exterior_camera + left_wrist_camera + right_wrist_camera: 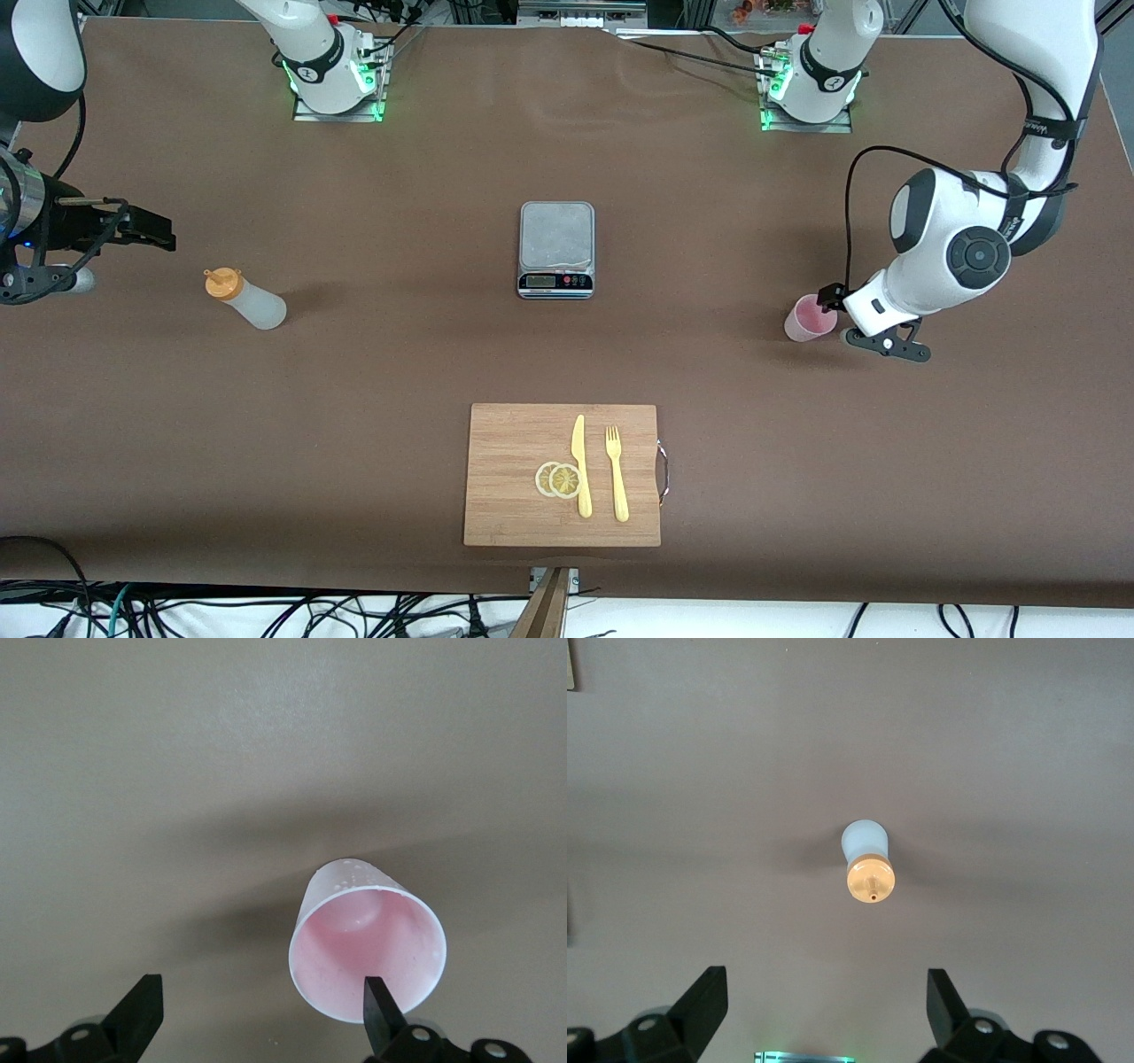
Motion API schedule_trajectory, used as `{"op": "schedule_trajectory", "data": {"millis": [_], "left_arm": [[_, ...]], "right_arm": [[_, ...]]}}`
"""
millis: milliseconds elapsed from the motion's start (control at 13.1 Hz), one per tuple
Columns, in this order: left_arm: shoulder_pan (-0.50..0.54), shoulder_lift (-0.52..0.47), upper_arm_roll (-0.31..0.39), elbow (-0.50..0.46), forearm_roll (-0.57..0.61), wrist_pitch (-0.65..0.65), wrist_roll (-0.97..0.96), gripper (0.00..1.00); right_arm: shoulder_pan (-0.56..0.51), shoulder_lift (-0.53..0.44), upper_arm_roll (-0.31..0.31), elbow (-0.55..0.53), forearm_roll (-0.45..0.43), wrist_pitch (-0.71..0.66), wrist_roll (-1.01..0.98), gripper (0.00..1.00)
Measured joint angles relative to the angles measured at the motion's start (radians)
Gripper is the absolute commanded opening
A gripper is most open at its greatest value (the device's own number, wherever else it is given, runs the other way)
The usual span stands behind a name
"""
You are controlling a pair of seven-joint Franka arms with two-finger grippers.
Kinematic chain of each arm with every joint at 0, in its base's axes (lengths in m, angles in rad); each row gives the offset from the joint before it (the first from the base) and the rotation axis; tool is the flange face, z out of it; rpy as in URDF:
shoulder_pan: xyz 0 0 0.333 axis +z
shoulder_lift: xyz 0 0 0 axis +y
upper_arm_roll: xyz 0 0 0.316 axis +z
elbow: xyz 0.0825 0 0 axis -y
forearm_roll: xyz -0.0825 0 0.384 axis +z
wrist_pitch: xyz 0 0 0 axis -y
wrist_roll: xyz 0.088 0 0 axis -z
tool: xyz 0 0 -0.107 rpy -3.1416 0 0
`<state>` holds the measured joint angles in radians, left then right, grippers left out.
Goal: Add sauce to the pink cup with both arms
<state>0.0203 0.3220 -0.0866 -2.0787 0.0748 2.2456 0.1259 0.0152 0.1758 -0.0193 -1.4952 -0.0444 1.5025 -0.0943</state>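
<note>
Sauce bottle [246, 299] is standing upright on the brown table [425, 354] toward the right arm's end, orange nozzle cap on top, nothing touching it. Right gripper [146, 229] hangs in the air near that end of the table, close to the bottle but apart from it; in the right wrist view its two fingers [704, 1001] are spread wide with the bottle [867, 864] showing well clear between them, so it's gripping nothing. Over at the left arm's end the pink cup [809, 318] sits upright on the table, and the left gripper [840, 312] is right next to it, down low. From the left wrist view the fingers [142, 1010] are wide apart too, and one fingertip overlaps the cup's [368, 939] rim, though I can't tell if it really touches. Middle of the table has a kitchen scale [556, 249], and nearer the front camera there's a wooden cutting board [514, 443] carrying a yellow knife [580, 465], a yellow fork [616, 474] and two lemon slices [559, 479].
</note>
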Motion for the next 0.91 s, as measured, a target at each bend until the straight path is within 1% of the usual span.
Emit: {"op": "schedule_trajectory", "data": {"millis": [76, 229, 305, 381, 457, 914], "left_arm": [[0.000, 0.009, 0.000, -0.005, 0.000, 0.017, 0.000, 0.73], [0.000, 0.031, 0.000, -0.019, 0.000, 0.054, 0.000, 0.43], [0.000, 0.041, 0.000, -0.021, 0.000, 0.061, 0.000, 0.25], [0.000, 0.051, 0.000, -0.021, 0.000, 0.066, 0.000, 0.05], [0.000, 0.056, 0.000, -0.021, 0.000, 0.068, 0.000, 0.00], [-0.001, 0.050, -0.009, -0.014, -0.002, 0.067, -0.001, 0.00]], "right_arm": [[0.000, 0.000, 0.000, 0.000, 0.000, 0.000, 0.000, 0.99], [0.000, 0.000, 0.000, 0.000, 0.000, 0.000, 0.000, 0.99], [0.000, 0.000, 0.000, -0.001, 0.000, 0.000, 0.000, 0.99], [0.000, 0.000, 0.000, -0.001, 0.000, 0.000, 0.000, 0.99], [0.000, 0.000, 0.000, -0.001, 0.000, 0.000, 0.000, 0.99], [0.000, 0.000, 0.000, -0.001, 0.000, 0.000, 0.000, 0.99]]}}
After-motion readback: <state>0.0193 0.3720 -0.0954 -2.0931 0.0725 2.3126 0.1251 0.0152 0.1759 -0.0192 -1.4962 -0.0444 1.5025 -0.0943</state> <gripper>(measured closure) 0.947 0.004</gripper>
